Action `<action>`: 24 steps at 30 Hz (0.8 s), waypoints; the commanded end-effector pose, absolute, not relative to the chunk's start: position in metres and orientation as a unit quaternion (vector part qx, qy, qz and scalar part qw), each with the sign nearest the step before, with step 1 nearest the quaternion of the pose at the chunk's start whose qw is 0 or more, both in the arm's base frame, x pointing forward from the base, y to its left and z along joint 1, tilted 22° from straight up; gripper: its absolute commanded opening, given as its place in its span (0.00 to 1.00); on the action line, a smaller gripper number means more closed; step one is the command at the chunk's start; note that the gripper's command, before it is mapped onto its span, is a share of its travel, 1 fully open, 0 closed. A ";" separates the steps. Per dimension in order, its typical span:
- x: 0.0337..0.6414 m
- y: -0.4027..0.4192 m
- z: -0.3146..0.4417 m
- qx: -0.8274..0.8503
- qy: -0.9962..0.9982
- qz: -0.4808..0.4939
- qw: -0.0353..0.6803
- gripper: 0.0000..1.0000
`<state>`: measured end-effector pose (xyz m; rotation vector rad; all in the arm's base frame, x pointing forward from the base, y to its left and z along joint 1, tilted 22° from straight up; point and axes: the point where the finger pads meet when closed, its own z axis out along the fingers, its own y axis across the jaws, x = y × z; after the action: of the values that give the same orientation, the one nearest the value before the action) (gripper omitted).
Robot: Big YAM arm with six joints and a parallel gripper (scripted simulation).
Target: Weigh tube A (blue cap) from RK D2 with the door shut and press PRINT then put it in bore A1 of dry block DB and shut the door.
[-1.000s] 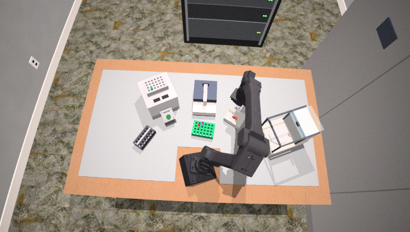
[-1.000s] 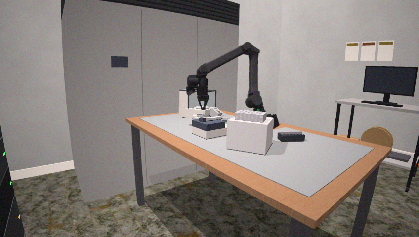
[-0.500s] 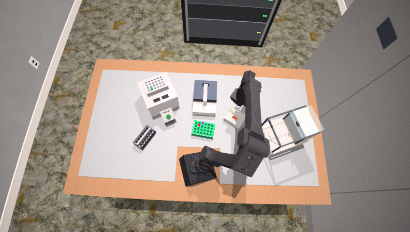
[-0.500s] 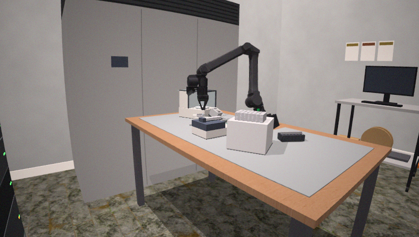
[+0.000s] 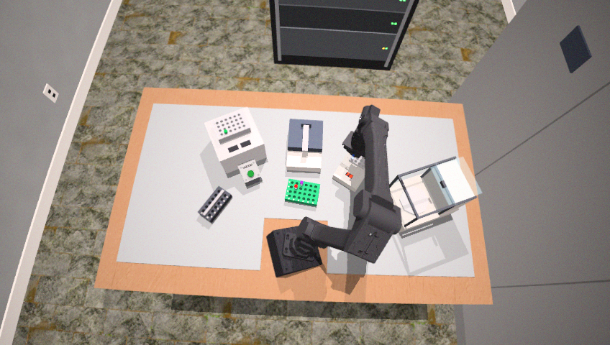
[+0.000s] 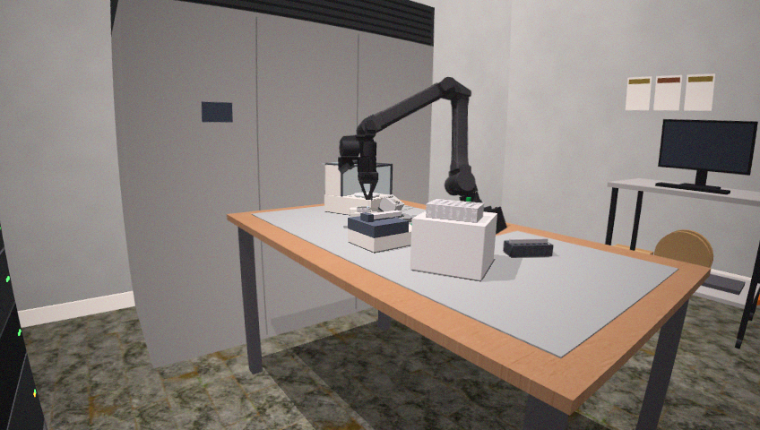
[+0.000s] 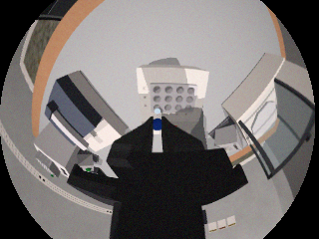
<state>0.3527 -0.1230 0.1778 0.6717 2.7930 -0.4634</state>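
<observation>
Bench [image 5: 124,273], wood-edged, filled the middle of the top view, with a grey mat [image 5: 179,222] laid over it. Arm [image 5: 376,179] ran from its black base, low centre, up and over to the right of centre.

Balance BAL [image 5: 432,196] sat at right of frame, a glass box; its top pane [image 5: 455,179] was slid toward the right edge, leaving the box open from above. Mixer [image 5: 235,143], white, upper left of centre. Spectrophotometer [image 5: 304,145], dark top with a white strip, at centre. Dry block DB [image 5: 347,174], small and white with red keys, just right of centre, partly under the arm. Green rack RK [image 5: 302,192] below the spectrophotometer, holding a red-capped and a purple-capped tube. Black magnet block [image 5: 214,204] at lower left.

Gripper [image 7: 158,134] pointed down over the dry block, fingers clamped on tube A [image 7: 158,127]. In the wrist view the tube showed as a short pale body with a blue cap band and a lighter tip, at frame centre, just below the block's grid of bores [image 7: 173,95]. Whether its tip was in a bore, could not tell.
</observation>
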 end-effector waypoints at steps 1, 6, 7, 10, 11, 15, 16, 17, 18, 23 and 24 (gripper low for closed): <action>0.362 -0.118 0.181 0.222 0.955 -0.156 0.121 0.09; 0.362 -0.123 0.189 0.229 0.952 -0.157 0.130 0.09; 0.362 -0.123 0.189 0.229 0.952 -0.157 0.130 0.09; 0.362 -0.123 0.189 0.229 0.952 -0.157 0.130 0.09; 0.362 -0.123 0.189 0.229 0.952 -0.157 0.130 0.09; 0.362 -0.123 0.189 0.229 0.952 -0.157 0.130 0.09; 0.362 -0.117 0.180 0.222 0.955 -0.156 0.121 0.09; 0.362 -0.123 0.189 0.229 0.952 -0.157 0.130 0.09; 0.362 -0.123 0.189 0.229 0.952 -0.157 0.130 0.09; 0.362 -0.123 0.189 0.229 0.952 -0.157 0.130 0.09; 0.362 -0.123 0.189 0.229 0.952 -0.157 0.130 0.09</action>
<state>0.3529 -0.1227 0.1778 0.6703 2.7932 -0.4632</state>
